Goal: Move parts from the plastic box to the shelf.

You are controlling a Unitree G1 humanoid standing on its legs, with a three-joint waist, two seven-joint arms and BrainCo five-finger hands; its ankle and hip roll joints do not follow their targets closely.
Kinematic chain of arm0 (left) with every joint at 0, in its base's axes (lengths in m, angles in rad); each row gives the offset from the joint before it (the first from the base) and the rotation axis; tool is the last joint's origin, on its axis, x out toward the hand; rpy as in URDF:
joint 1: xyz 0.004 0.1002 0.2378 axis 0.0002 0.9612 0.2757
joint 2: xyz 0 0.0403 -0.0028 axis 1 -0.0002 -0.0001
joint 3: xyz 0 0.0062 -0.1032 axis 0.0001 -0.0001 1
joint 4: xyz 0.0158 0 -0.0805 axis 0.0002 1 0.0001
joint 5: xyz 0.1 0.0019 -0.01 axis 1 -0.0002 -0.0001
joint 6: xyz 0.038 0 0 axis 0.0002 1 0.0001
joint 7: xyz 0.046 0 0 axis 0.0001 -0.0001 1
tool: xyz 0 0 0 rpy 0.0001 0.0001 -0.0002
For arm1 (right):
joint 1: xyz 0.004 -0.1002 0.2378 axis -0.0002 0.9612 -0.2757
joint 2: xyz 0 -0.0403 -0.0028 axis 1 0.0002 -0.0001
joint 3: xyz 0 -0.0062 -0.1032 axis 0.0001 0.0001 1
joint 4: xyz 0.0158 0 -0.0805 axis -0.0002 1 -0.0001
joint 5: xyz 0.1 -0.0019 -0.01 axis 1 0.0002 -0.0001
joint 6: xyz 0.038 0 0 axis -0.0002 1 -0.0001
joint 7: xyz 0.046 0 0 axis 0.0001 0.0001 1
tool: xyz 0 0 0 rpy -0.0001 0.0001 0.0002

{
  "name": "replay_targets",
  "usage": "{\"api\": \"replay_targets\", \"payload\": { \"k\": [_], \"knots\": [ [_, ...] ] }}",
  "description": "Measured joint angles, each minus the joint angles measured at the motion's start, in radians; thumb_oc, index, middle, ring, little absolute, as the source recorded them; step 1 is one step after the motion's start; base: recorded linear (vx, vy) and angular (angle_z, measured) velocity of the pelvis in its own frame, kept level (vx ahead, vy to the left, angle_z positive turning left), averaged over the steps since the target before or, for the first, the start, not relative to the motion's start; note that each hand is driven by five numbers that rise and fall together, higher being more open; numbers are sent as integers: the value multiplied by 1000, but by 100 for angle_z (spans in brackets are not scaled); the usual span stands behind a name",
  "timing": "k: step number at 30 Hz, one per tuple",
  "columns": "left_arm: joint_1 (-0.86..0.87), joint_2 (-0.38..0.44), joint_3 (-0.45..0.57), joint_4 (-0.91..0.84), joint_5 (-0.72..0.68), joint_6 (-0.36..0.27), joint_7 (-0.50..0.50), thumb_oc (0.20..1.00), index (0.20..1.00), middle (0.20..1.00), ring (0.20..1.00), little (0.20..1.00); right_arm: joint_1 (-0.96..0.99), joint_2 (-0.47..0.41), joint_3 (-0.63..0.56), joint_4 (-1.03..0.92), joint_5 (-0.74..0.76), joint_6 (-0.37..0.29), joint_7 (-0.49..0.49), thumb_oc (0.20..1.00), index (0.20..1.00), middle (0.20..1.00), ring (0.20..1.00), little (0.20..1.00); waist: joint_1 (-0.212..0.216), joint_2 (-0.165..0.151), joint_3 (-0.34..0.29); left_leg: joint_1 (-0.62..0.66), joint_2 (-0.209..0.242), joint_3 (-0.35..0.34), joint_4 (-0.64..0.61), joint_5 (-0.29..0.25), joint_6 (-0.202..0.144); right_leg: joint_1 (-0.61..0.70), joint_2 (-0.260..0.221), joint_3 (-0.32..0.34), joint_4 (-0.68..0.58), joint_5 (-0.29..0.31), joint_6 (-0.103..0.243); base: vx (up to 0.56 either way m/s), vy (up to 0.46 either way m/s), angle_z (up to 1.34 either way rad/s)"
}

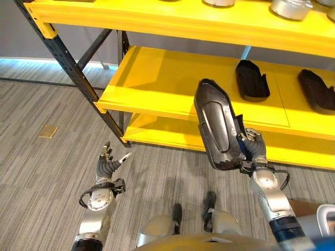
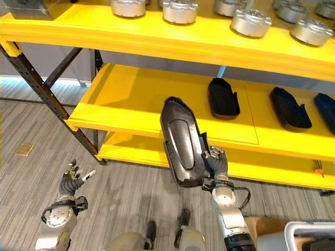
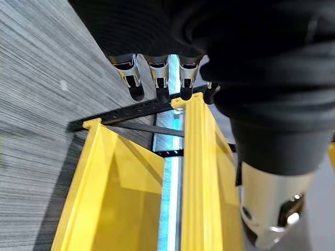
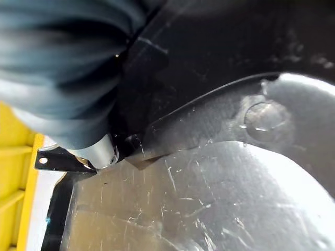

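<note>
A grey striped carpet floor [image 1: 42, 172] runs under a yellow shelf [image 1: 172, 78] with dark metal posts and diagonal braces [image 1: 68, 63]. The shelf has several yellow boards: a top board [image 2: 157, 34], a middle board, and a lower board [image 1: 157, 133] near the floor. A small tan square [image 1: 48, 131] lies on the floor near the shelf's left post.

On the top board stand round silver metal parts [image 2: 180, 11] in a row, with a grey block [image 2: 31, 8] near the board's left end. On the middle board lie black moulded parts, one [image 2: 223, 98] near the middle and others [image 2: 289, 108] toward the right end, well apart from each other.

The right robot hand [image 2: 215, 163] is closed on a long black part [image 2: 180, 141], gripping its right edge toward the lower end, so the part stands tilted in the air in front of the middle board's front edge. Nothing lies between the held part and the bare left stretch of that board.

The left robot hand [image 1: 109, 163] hangs low over the floor near the shelf's left front post, fingers [image 3: 132, 78] loosely spread and holding nothing.

At the lower right, the light rim of a plastic box [image 2: 309, 230] shows beside the right arm.
</note>
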Motion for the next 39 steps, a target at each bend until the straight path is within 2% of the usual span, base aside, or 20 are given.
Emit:
{"api": "replay_targets", "payload": {
  "k": [2,3,9,13,15,16,17,18,20,21,23,25,27,28,31,32,33,34,36,39],
  "knots": [
    [-4,-4,-6,0,0,1,-2,1000,1000,1000,1000,1000,1,-1,-10,1,0,0,1,200,200,200,200,200,-15,0,-1,10,5,-18,-1,-1,0,25,0,-35,-29,50,-13,122,-191,19],
    [-10,-4,-19,0,0,0,-4,1000,1000,1000,1000,1000,2,-2,-14,1,0,0,1,200,200,200,200,200,-21,3,-2,18,15,-27,-2,-2,-3,53,15,-44,-48,61,-41,97,-165,19],
    [-54,-18,-59,-5,-1,1,-14,1000,1000,1000,1000,1000,-1,-19,-38,1,0,0,-9,200,200,200,200,200,-51,22,-13,43,68,-68,-16,-21,-40,106,67,-89,-82,31,-80,75,-149,18],
    [-57,-21,-59,-5,-1,1,-14,1000,1000,1000,1000,1000,2,-41,-46,1,0,0,-15,200,200,200,200,200,-54,26,-17,36,92,-74,-2,-38,-67,111,92,-91,-77,10,-100,49,-162,4],
    [-48,-20,-58,-5,-1,1,-17,1000,1000,1000,1000,1000,2,-37,-44,1,0,-1,-15,200,200,200,200,200,-50,20,-13,-2,98,-77,91,-63,-102,108,106,-89,-68,-17,-108,-20,-109,8],
    [-60,-18,-58,-6,-3,1,-19,1000,1000,1000,1000,1000,3,-34,-44,1,0,-1,-15,200,200,200,200,200,-52,9,-13,-25,93,-75,131,-68,-105,106,93,-86,-70,-18,-110,-52,-92,13],
    [-62,-20,-59,-4,-13,2,-26,1000,1000,1000,1000,1000,-2,-38,-41,1,1,-3,-13,200,200,200,200,200,-40,-3,-4,-115,83,-76,310,-74,-113,104,84,-88,-63,-25,-129,-46,-63,2],
    [-56,-23,-61,-3,-16,2,-31,1000,1000,1000,1000,1000,-2,-40,-41,0,0,-3,-11,200,200,200,200,200,-26,-5,-1,-145,80,-89,380,-69,-116,109,81,-87,-61,-23,-138,-24,-39,-5],
    [-48,-26,-69,-1,-33,2,-34,1000,1000,1000,1000,1000,-5,-43,-42,-1,1,-12,-14,200,200,200,200,200,-17,7,15,-204,80,-113,506,-57,-116,113,85,-91,-41,-47,-158,70,29,0],
    [-47,-24,-69,1,-37,1,-35,1000,1000,1000,1000,1000,-8,-38,-39,0,1,-12,-16,200,200,200,200,200,-19,1,20,-223,91,-114,512,-80,-113,113,83,-92,-45,-52,-159,124,114,11],
    [-54,-22,-68,2,-39,3,-34,1000,1000,1000,1000,1000,-19,-33,-30,-1,1,-12,-15,200,200,200,200,200,-21,-7,29,-211,152,-108,371,-77,-119,107,81,-91,-46,-53,-163,110,164,7],
    [-76,-23,-70,4,-39,10,-34,1000,1000,1000,1000,1000,-54,-35,-27,10,1,-12,-24,200,200,200,200,200,-21,-4,46,-194,290,-123,97,-17,-171,90,104,-88,-45,-53,-152,126,170,-4],
    [-84,-32,-75,6,-39,17,-34,1000,1000,1000,1000,1000,-86,-46,-27,11,0,-11,-26,200,200,200,200,200,-18,22,71,-174,399,-119,-16,30,-193,94,124,-64,-39,-50,-145,127,199,-37],
    [-84,-33,-80,5,-39,17,-35,1000,1000,1000,1000,1000,-87,-47,-26,8,0,-12,-26,200,200,200,200,200,-18,30,74,-163,404,-118,-20,40,-194,99,124,-51,-40,-50,-143,141,227,-58],
    [-77,-52,-81,1,-39,16,-39,1000,1000,1000,1000,1000,-77,-56,-26,3,0,-11,-25,200,200,200,200,200,-31,79,58,-109,374,-72,-23,46,-186,137,128,-31,-74,-32,-106,139,221,-32],
    [-82,-61,-85,-4,-38,13,-40,1000,1000,1000,1000,1000,-77,-76,-30,2,-1,-11,-25,200,200,200,200,200,-41,114,53,-77,360,-84,-44,91,-178,147,137,-26,-77,-29,-81,153,283,-14],
    [-90,-53,-86,-4,-38,13,-40,1000,1000,1000,1000,1000,-75,-69,-31,2,-1,-11,-25,200,200,200,200,200,-35,107,54,-79,350,-72,-45,105,-200,147,123,-15,-77,-31,-70,107,214,-12],
    [-94,-44,-88,-4,-38,14,-40,1000,1000,1000,1000,1000,-67,-65,-30,-2,0,-11,-24,200,200,200,200,200,-33,85,56,-75,314,-64,-44,108,-199,146,86,-10,-78,-23,-50,94,211,1],
    [-113,-30,-101,-5,-38,14,-40,1000,1000,1000,1000,1000,-66,-58,-30,-2,-1,-10,-25,200,200,200,200,200,-21,60,53,-77,254,-59,-41,102,-175,145,27,-7,-78,-22,-22,49,143,13],
    [-123,-8,-106,-10,-39,13,-36,1000,1000,1000,1000,1000,-103,-27,-17,-3,-1,-10,-24,200,200,200,200,200,6,53,56,-77,204,-45,-26,84,-148,154,-22,-5,-90,-15,4,30,180,4]
  ]
}}
